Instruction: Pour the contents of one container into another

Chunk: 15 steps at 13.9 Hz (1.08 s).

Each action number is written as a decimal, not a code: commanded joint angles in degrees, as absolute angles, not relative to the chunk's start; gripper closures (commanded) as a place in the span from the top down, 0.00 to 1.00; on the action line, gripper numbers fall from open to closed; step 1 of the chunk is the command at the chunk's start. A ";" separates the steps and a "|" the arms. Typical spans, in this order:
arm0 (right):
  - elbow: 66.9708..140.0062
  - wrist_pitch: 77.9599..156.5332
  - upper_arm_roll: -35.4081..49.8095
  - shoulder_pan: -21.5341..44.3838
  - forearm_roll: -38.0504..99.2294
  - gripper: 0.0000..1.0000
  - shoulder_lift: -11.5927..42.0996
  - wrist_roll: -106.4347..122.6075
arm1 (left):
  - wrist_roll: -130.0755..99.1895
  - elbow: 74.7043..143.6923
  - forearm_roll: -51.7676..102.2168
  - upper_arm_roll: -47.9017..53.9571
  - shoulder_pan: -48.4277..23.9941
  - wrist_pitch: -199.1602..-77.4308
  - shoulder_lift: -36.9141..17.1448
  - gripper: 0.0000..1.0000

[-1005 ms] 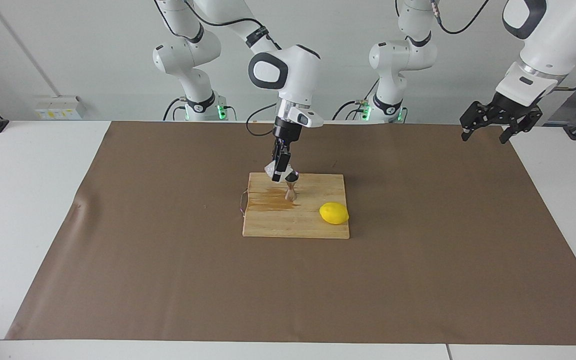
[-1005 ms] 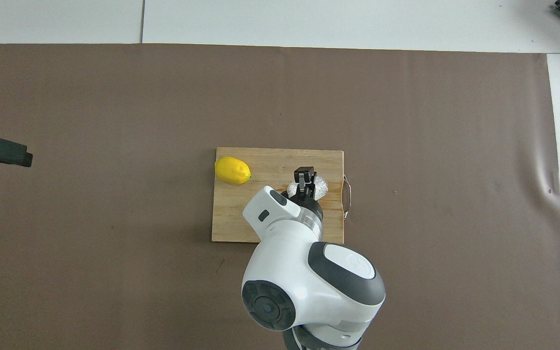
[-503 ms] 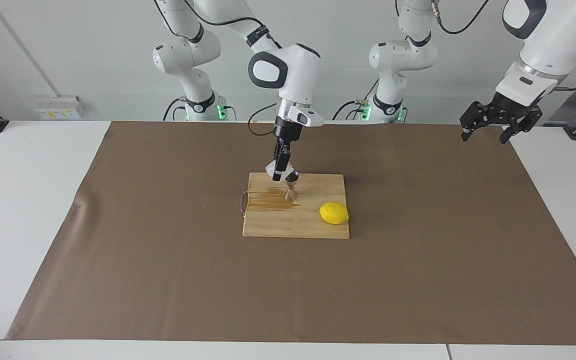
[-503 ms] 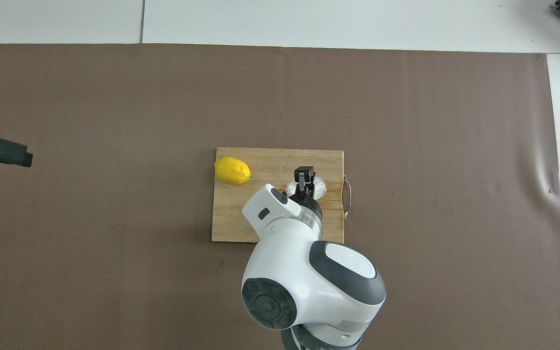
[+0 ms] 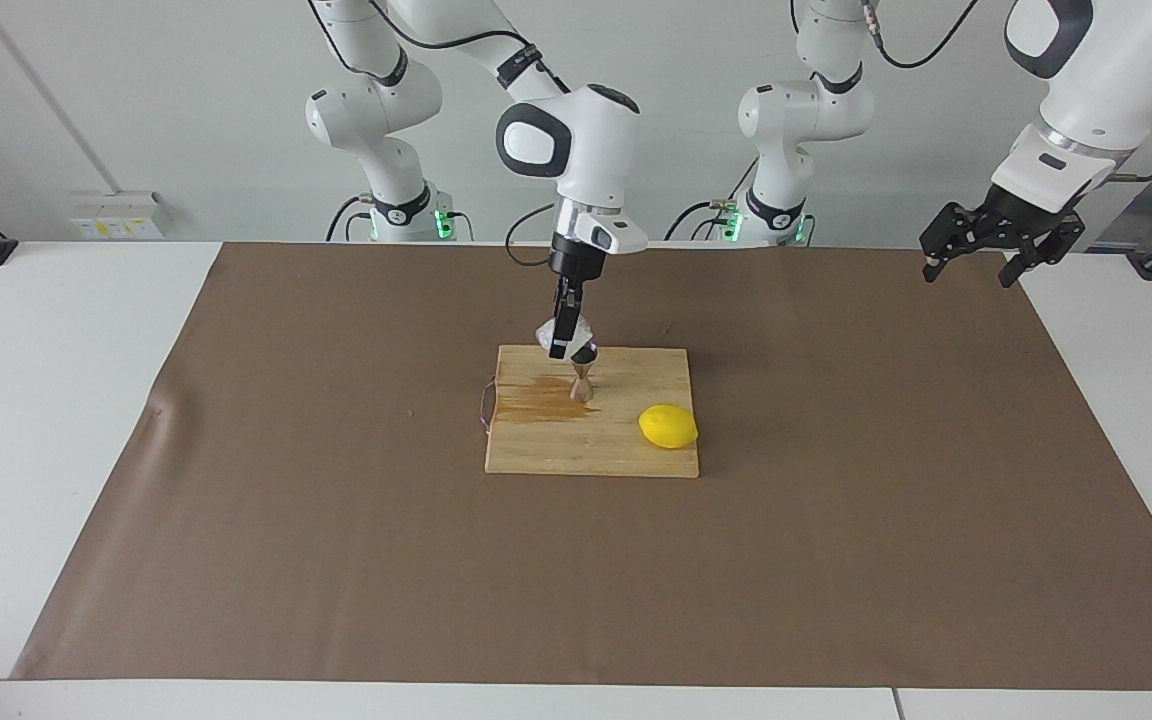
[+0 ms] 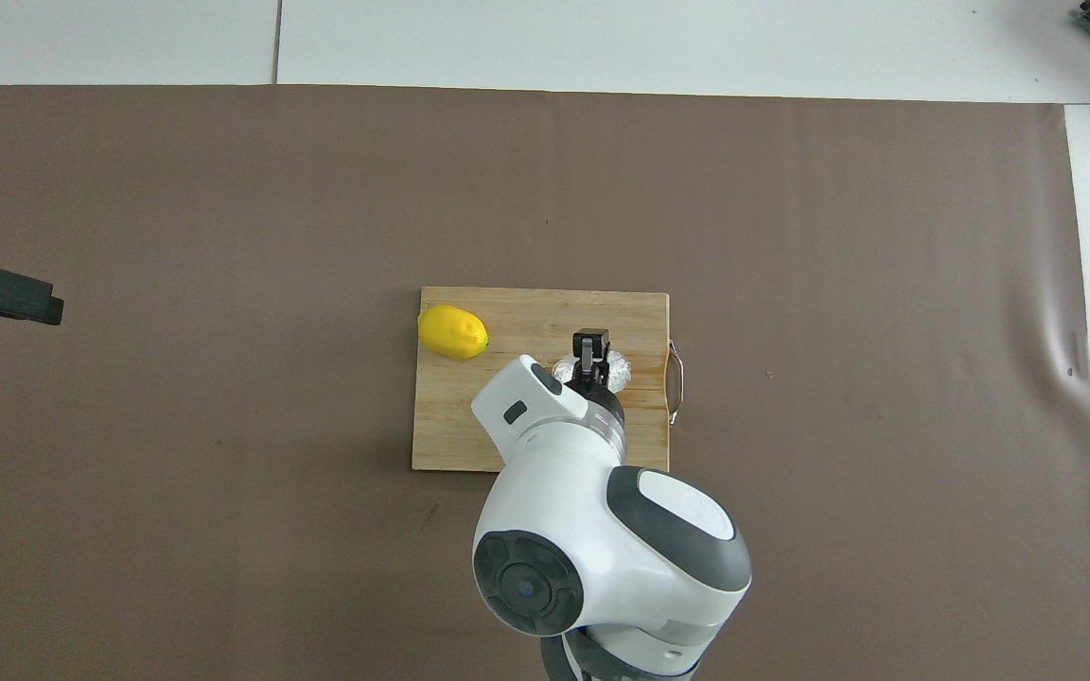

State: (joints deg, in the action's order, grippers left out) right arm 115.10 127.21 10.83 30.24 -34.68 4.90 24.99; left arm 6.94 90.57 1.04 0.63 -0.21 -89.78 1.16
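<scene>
My right gripper [image 5: 562, 344] is shut on the small clear knobbly glass cup [image 5: 545, 333], holding it tilted just above the steel hourglass jigger [image 5: 583, 381]. The jigger stands upright on the wooden cutting board [image 5: 591, 448]. In the overhead view the cup [image 6: 617, 370] shows beside the right gripper [image 6: 589, 346], and the wrist hides the jigger. My left gripper [image 5: 970, 272] hangs open and empty, raised over the mat's side edge at the left arm's end, where that arm waits.
A yellow lemon [image 5: 667, 426] lies on the board toward the left arm's end. A brownish wet stain [image 5: 536, 400] spreads over the board beside the jigger. A brown mat [image 5: 336, 500] covers the table.
The right gripper has shifted slightly with the cup over the jigger. The left arm has not moved.
</scene>
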 commanded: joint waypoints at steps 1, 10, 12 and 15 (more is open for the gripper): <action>114.96 127.62 11.34 28.74 -31.91 0.35 3.87 25.58 | 7.29 92.46 0.88 0.97 0.35 -89.82 2.81 1.00; 115.40 127.44 11.25 22.42 -19.71 0.35 1.23 34.61 | 7.29 92.46 0.88 0.97 0.35 -89.82 2.81 1.00; 115.84 129.19 11.16 20.40 -16.18 0.35 1.32 35.59 | 7.29 92.46 0.88 0.97 0.35 -89.82 2.81 1.00; 117.24 132.62 11.25 16.10 -11.11 0.35 1.58 41.37 | 7.29 92.46 0.88 0.97 0.35 -89.82 2.81 1.00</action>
